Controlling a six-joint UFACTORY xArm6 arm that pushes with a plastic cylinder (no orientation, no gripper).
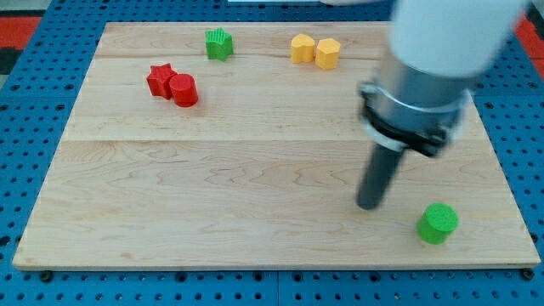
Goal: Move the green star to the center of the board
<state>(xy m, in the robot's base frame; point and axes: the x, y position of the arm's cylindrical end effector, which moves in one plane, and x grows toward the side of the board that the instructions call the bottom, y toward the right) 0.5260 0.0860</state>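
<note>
Green cylinder (438, 223), smooth and round, sits near the tabletop's (212, 195) bottom-right corner; my tip (369, 205) rests just to its left, apart from it. No claw on this rod. Green star (218, 43) lies by the top edge. Red star (160, 80) touches red cylinder (184, 90). Two yellow blocks (315, 51) touch near the top edge. Pale wood grain throughout.

1. A blue pegboard surface (25, 170) dotted with small holes surrounds the pale wooden board (212, 204) on all sides.
2. Red patches show at the view's top corners (17, 25).
3. Light is even and soft.
</note>
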